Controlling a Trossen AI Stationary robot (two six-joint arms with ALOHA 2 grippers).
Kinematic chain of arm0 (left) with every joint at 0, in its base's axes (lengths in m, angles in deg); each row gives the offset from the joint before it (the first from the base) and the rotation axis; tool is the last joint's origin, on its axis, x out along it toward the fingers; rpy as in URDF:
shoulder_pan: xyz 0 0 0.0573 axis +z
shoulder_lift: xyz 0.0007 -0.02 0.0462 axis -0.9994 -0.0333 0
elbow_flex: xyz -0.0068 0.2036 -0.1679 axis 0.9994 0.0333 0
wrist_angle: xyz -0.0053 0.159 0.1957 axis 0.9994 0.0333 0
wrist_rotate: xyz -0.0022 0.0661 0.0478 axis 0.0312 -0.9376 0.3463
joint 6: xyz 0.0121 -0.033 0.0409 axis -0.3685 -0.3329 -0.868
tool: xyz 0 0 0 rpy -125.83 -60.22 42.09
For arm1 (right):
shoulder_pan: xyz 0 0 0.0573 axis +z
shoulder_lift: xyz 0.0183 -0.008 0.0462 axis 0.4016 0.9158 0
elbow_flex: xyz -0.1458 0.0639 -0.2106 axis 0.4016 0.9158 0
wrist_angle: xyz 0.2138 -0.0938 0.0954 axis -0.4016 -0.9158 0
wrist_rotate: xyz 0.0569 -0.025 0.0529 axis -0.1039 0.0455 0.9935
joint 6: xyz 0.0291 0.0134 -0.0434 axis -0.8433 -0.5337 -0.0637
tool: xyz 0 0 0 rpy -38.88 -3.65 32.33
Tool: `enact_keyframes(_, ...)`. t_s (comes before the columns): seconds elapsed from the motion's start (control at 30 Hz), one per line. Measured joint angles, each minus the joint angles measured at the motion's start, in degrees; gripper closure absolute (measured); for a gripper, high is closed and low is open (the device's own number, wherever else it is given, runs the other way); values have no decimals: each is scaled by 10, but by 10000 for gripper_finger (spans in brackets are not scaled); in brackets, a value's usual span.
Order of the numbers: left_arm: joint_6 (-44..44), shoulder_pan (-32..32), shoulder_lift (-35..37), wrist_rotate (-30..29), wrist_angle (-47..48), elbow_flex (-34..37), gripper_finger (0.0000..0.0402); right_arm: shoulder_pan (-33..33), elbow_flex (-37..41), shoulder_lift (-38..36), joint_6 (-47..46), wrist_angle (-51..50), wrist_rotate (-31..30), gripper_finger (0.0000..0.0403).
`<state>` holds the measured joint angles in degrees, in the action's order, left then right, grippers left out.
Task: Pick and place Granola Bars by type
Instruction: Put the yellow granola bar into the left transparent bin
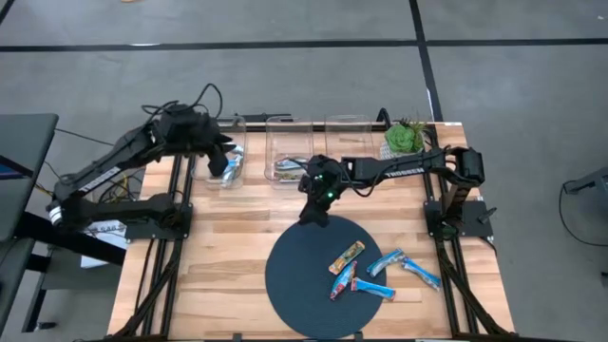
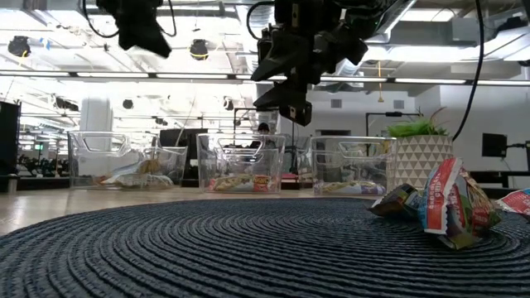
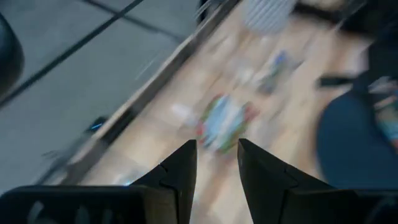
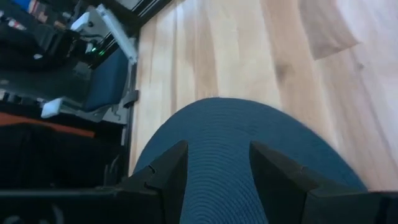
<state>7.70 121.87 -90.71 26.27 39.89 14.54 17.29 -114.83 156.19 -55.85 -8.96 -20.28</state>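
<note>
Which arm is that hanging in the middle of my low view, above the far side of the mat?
Observer: The right gripper. From overhead it hangs over the far edge of the round mat.
Operator: Where is the other one?
Observer: The left gripper hovers above the leftmost clear bin; its wrist view shows open fingers with nothing between them.
Operator: How many bars lie by the mat?
Observer: About five granola bars, clustered at the mat's right edge, some lying off it on the wood.
</note>
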Motion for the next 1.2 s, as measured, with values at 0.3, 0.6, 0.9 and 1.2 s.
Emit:
enact_keyframes(0.3,173,-112,-12,65,-190,34,291,15,-1,-15,50,-26,36,240)
enact_keyframes(0.6,272,-249,-71,51,-365,105,291,54,0,-57,169,-163,25,240)
enact_keyframes(0.9,321,-334,-156,7,-451,105,291,96,-1,-96,294,-307,-89,240)
enact_keyframes(1.2,374,-387,-191,-43,-511,105,291,154,19,-95,334,-372,-152,239)
